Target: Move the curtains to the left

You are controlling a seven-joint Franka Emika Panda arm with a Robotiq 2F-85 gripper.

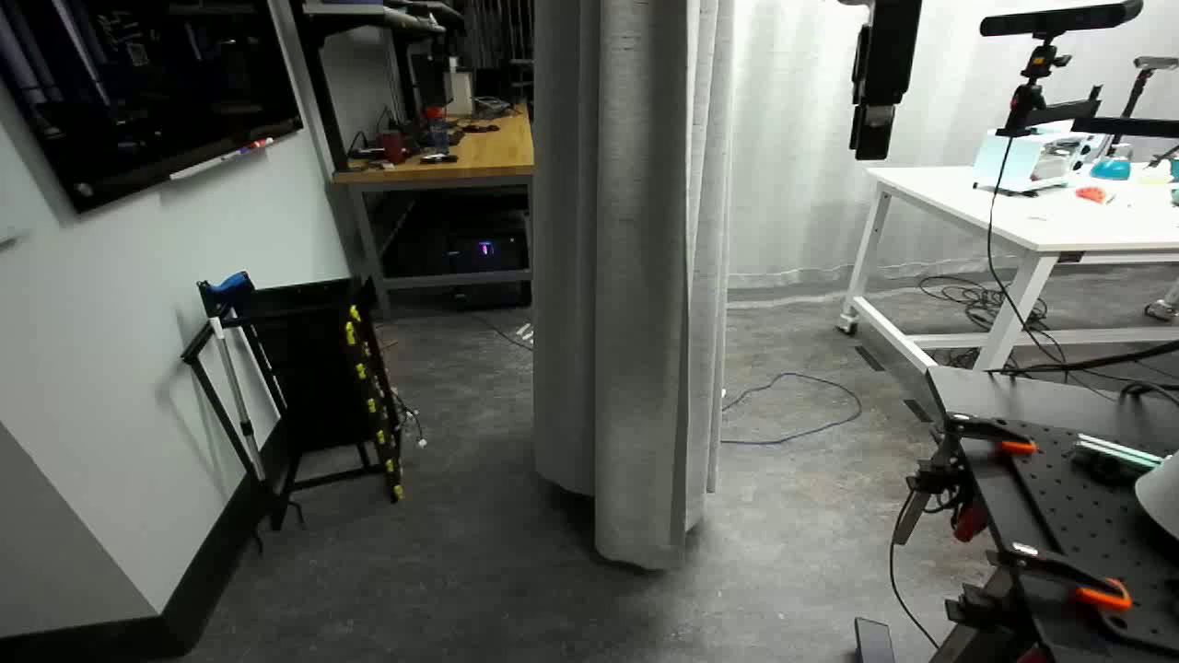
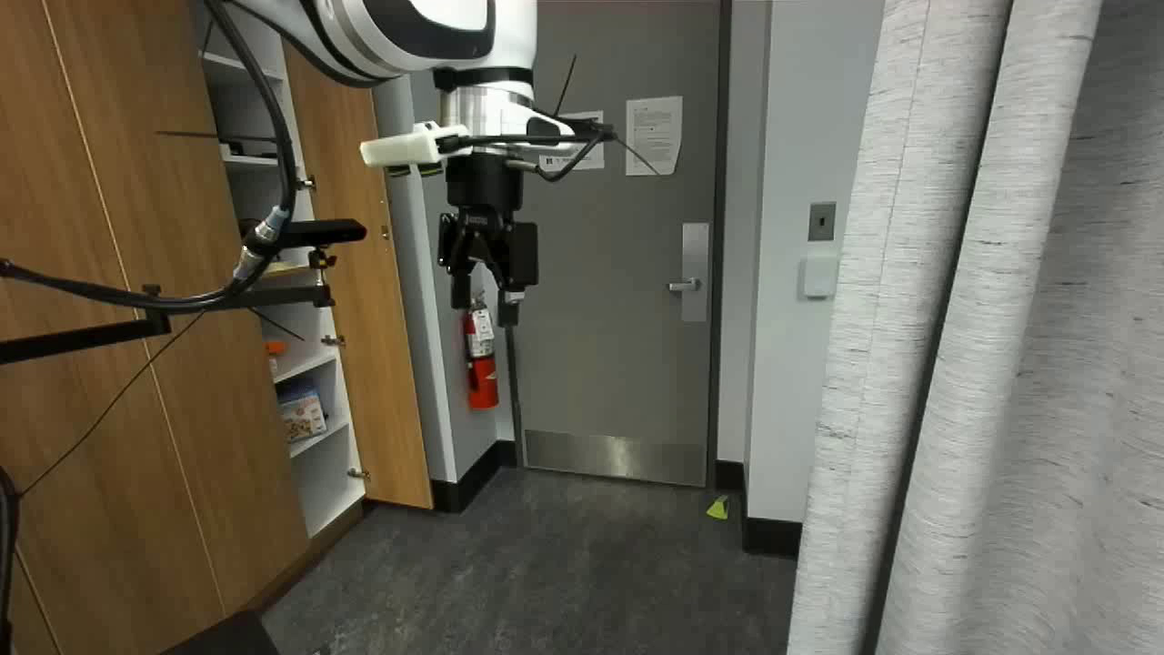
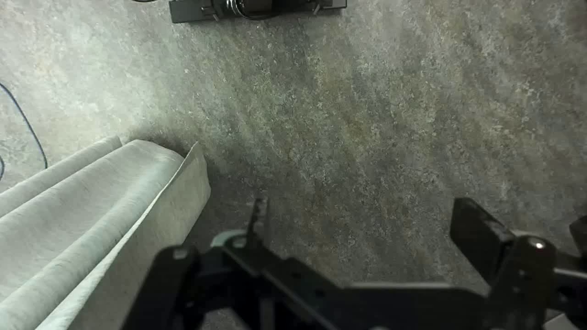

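1. Gripper (image 2: 485,309), pointing straight down, with fingers (image 3: 477,233) spread wide apart and grey floor (image 3: 330,137) visible in the gap; to the right of the curtain (image 1: 636,276) in the wrist view, with both tips apart from the cloth.
2. Curtain in grey cloth, hanging in deep vertical folds, with the hem close to the floor; in both exterior views, separated from the gripper by a clear gap.
3. White robot arm (image 2: 514,36), bearing the gripper from above, left of the curtain in an exterior view.
4. Blue cable (image 1: 778,443), lying in a loose curve on the floor, just right of the curtain in an exterior view.
5. White desk (image 1: 958,198), right of the curtain in an exterior view, bearing a pale-blue appliance (image 1: 1050,164); black desk (image 1: 1096,525) with orange-handled clamps (image 1: 1105,598), likewise right of the curtain.
6. Wooden desk (image 1: 497,147), partly hidden behind the curtain in an exterior view; folded black frame (image 1: 318,368) with yellow fittings (image 1: 350,333) and wall-mounted screen (image 1: 147,92), progressively farther left of the curtain.
7. Grey door (image 2: 627,364), red fire extinguisher (image 2: 483,382) and open wooden cabinet (image 2: 236,437), in leftward order from the curtain in an exterior view.
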